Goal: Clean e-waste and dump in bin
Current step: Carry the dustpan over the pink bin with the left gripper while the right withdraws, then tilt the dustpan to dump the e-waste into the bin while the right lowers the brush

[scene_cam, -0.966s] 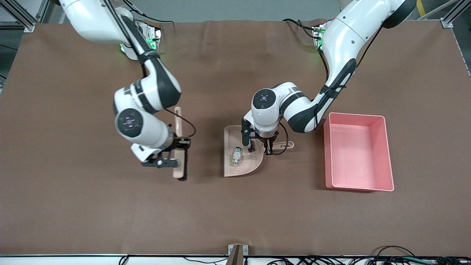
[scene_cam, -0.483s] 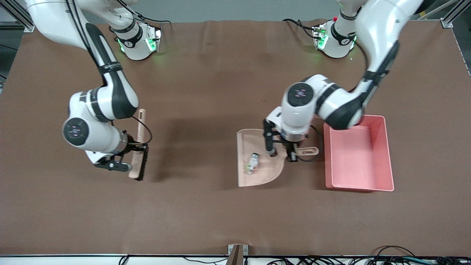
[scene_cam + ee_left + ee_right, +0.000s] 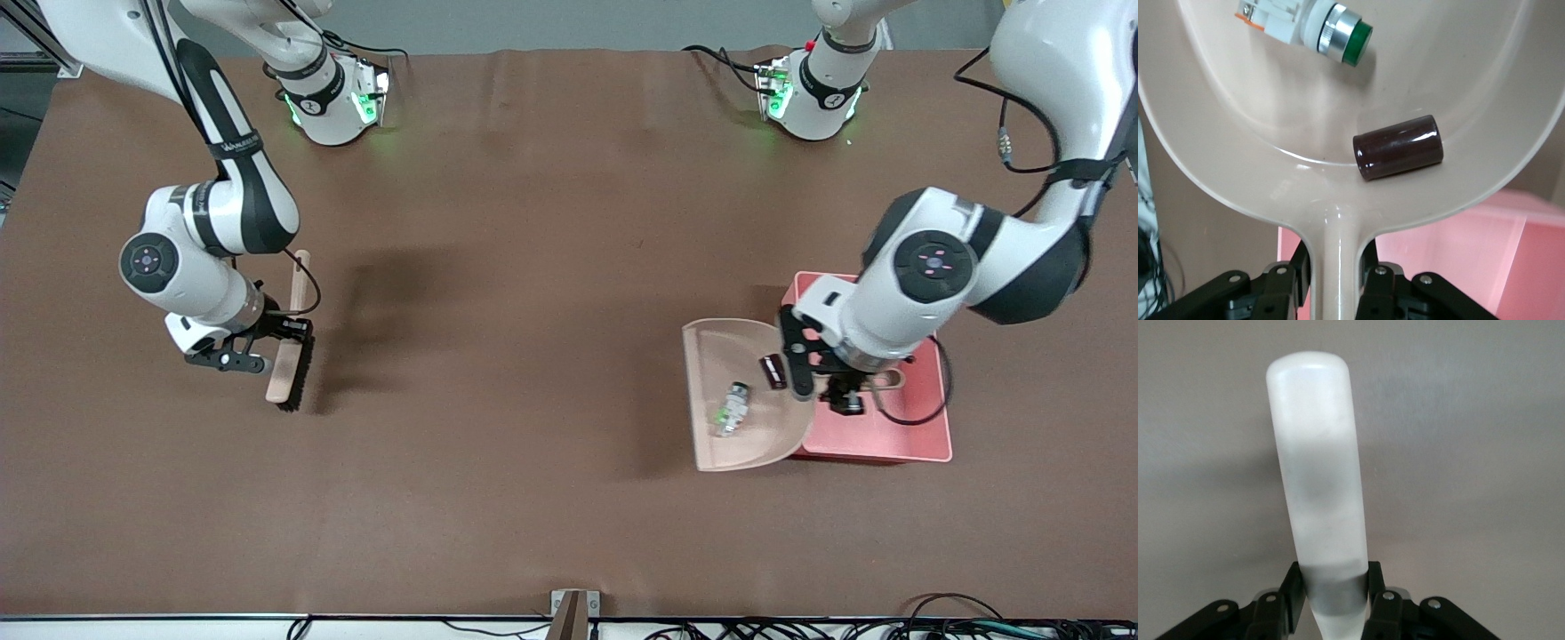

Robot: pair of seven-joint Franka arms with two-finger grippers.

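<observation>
Carrying the dustpan [image 3: 733,440] by its handle, my left gripper [image 3: 845,391] is clamped tight and now hangs over the bin [image 3: 925,449], at its edge toward the right arm's end of the table. A second ago the pan hung a little above the cloth near the table's middle; half a second ago it was just short of the pink wall. Now the handle end overlaps that wall while the scoop's wide mouth still reaches out past it at nine o'clock from the bin.

Both pieces of e-waste have stayed aboard during the carry. The white-grey cylindrical component [image 3: 733,407] lies mid-scoop, and in my left wrist view its green cap and orange label show plainly [image 3: 1313,25]. The dark block [image 3: 772,371] has slid toward the handle, resting against the curved back wall [image 3: 1398,147].

My right gripper [image 3: 267,342] is clenched on the brush [image 3: 283,378] and has drawn away toward nine o'clock, to the right arm's end of the table, where it waits with the bristles clear of the work.

I judge sweeping finished and transport nearly so. What remains is bringing the scoop fully over the tub and tipping it; tipping too early would drop the parts on the cloth.
</observation>
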